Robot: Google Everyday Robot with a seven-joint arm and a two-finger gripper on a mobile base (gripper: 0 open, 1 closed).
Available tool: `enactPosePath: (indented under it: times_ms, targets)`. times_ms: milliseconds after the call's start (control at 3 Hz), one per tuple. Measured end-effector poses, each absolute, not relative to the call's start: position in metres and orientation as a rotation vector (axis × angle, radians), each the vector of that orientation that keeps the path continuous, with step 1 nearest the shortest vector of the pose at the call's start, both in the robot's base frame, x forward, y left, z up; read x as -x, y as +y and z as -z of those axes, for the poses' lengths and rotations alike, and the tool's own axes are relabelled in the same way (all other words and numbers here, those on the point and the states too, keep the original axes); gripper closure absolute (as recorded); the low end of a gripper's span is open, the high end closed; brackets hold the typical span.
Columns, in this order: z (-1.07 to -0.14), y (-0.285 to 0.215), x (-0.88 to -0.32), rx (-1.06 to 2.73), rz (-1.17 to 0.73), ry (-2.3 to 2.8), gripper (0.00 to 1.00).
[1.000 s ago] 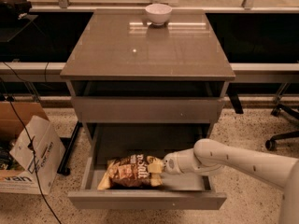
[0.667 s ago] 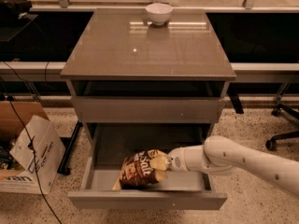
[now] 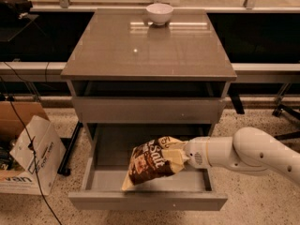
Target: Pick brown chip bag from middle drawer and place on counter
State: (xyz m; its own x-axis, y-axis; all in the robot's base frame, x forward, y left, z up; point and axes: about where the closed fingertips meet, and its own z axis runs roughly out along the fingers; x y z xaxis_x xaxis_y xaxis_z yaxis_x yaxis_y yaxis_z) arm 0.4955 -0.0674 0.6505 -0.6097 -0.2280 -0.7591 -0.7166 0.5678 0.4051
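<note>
My gripper (image 3: 180,156) reaches in from the right over the open middle drawer (image 3: 147,199) and is shut on the right end of the brown chip bag (image 3: 150,163). The bag hangs tilted above the drawer floor, its lower left corner down near the front wall, white "Salt" lettering facing up. The white arm runs off to the right edge. The counter (image 3: 150,48) is the glossy grey-brown top of the cabinet, above and behind the gripper.
A small white bowl (image 3: 159,13) stands at the back middle of the counter. A shut drawer panel (image 3: 147,109) sits above the open one. A cardboard box (image 3: 28,149) with white printed sides stands on the terrazzo floor at left. A chair base (image 3: 286,109) shows at right.
The gripper has lifted the chip bag off the drawer floor and carried it up and to the right; the bag now hangs tilted instead of lying flat.
</note>
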Motion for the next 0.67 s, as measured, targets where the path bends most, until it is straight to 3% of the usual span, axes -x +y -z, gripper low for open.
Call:
enactPosePath:
  times_ms: [667]
  targets:
    - [-0.779,-0.101,-0.482,0.93,-0.854,1.908,1.0]
